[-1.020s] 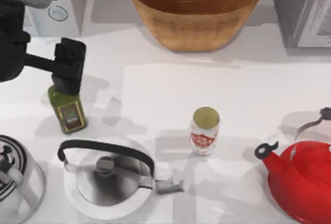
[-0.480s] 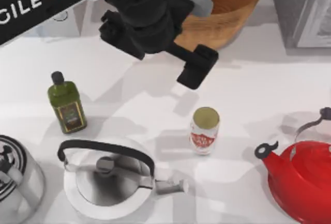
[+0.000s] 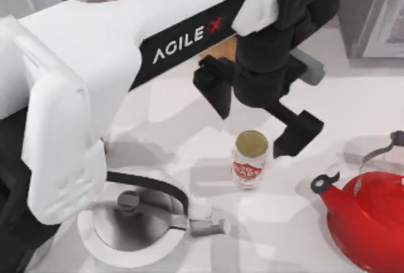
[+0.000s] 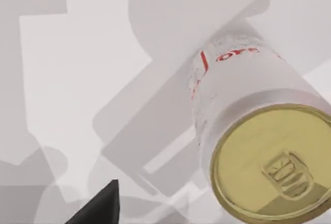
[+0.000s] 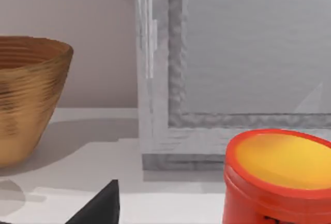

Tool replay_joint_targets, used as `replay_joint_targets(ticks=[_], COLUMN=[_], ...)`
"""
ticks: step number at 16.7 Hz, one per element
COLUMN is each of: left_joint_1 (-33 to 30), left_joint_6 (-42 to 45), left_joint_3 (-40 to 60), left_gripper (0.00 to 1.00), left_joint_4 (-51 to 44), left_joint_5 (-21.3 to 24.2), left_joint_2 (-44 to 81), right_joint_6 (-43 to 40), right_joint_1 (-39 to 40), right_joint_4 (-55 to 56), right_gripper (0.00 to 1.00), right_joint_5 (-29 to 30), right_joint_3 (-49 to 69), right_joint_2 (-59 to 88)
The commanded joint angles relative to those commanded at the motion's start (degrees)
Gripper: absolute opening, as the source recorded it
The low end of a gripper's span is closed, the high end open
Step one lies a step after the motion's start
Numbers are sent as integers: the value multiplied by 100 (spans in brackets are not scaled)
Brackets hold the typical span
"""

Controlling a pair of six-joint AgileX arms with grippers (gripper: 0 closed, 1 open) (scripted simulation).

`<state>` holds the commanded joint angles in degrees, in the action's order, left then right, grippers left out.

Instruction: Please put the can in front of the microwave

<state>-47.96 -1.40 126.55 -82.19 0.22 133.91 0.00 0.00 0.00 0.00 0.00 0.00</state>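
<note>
Left arm stretched across table, tool point(image 3: 252, 112) above can point(image 3: 250, 159).

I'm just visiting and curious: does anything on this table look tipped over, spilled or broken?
Nothing stands out. The can stands upright and intact, with the left gripper above it. The white kettle and red kettle sit upright, and no spill shows on the table.
</note>
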Motion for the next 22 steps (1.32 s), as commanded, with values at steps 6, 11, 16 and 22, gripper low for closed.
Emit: replay_joint_targets(ticks=[6, 11, 16, 22], left_joint_1=[5, -9, -11, -14], left_joint_6=[-1, 14, 9, 8], left_joint_3=[46, -523, -1264, -1276], left_gripper=[100, 100, 100, 85], left_joint_4=[-27, 536, 1299, 1312], left_joint_5=[2, 1, 0, 1], left_joint_2=[58, 55, 77, 78], right_joint_6=[0, 0, 0, 0], right_joint_1=[0, 0, 0, 0], right_joint_4=[0, 0, 0, 0], right_gripper=[100, 100, 100, 100], right_joint_5=[0, 0, 0, 0], right_joint_3=[0, 0, 0, 0], right_joint_2=[0, 0, 0, 0])
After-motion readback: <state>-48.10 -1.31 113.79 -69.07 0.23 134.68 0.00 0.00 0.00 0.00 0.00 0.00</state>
